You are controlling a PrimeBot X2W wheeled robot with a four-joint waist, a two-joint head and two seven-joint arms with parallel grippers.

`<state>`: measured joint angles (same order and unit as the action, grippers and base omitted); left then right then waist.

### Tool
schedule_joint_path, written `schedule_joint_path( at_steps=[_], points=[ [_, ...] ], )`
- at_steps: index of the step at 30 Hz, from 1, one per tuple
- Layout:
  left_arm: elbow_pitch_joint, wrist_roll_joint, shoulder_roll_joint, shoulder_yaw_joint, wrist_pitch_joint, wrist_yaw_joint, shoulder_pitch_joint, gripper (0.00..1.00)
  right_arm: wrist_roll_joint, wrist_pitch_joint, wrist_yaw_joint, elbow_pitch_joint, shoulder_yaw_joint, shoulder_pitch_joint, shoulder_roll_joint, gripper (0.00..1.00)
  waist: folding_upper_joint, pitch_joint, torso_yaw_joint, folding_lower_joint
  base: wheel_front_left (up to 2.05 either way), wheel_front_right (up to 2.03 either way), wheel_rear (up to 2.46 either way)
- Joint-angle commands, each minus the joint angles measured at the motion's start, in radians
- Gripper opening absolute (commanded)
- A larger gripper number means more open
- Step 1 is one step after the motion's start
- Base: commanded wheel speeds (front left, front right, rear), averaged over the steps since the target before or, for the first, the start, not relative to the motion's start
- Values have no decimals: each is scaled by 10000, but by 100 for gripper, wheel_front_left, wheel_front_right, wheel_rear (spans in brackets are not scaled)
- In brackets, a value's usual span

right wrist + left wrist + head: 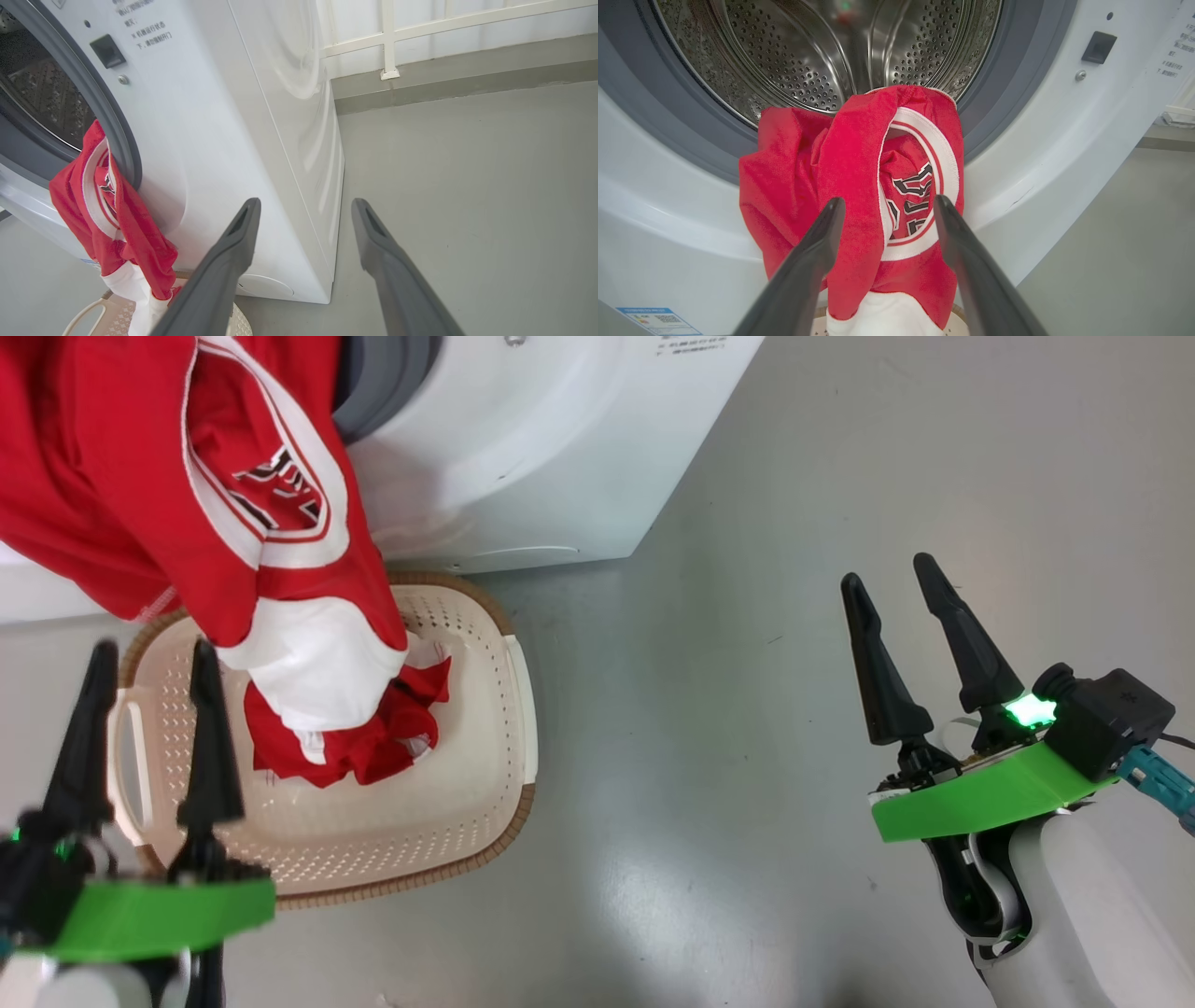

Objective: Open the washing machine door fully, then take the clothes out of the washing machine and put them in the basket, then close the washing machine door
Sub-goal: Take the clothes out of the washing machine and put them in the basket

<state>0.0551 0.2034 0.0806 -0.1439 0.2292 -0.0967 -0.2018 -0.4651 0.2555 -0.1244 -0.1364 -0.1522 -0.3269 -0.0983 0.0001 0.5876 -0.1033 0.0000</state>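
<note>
The red clothes (168, 476) with white trim and a dark emblem hang out of the washing machine (523, 448) over its grey gasket, and their lower end lies bunched in the cream basket (467, 784) on the floor in front. In the left wrist view the clothes (850, 186) drape from the steel drum's mouth. My left gripper (149, 658) is open above the basket's left side, empty, just short of the cloth. My right gripper (887, 569) is open over bare floor to the right of the washing machine (243, 140). The door is out of view.
Grey floor (747, 803) stretches to the right of the machine and basket. A white railing (387, 42) and a low kerb run behind the machine's right side. The basket (107, 312) stands tight against the machine's front.
</note>
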Motion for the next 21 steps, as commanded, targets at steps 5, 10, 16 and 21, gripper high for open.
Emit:
schedule_joint_path(
  at_steps=[5, 10, 16, 21],
  points=[
    [-52, -95, 484, 1, -510, 23, -1222, 100, 66, 63, -63, 204, -202, 186, -29, 100, -1, 90, 57, 0, 0, 0, 0],
    [-701, -245, 924, 402, -1255, -41, -2944, 100, 52, 63, -63, 198, -257, 42, 16, 100, -1, 170, -15, 0, 0, 0, 0],
    [-1607, -351, 1224, 591, -2048, -19, -4256, 100, 32, 63, -63, 225, -289, -6, 62, 100, -1, 217, -112, 0, 0, 0, 0],
    [-2842, -517, 1433, 802, -2829, 78, -5394, 100, 33, 63, -63, 243, -274, -27, 112, 100, -1, 280, -174, 0, 0, 0, 0]
  ],
)
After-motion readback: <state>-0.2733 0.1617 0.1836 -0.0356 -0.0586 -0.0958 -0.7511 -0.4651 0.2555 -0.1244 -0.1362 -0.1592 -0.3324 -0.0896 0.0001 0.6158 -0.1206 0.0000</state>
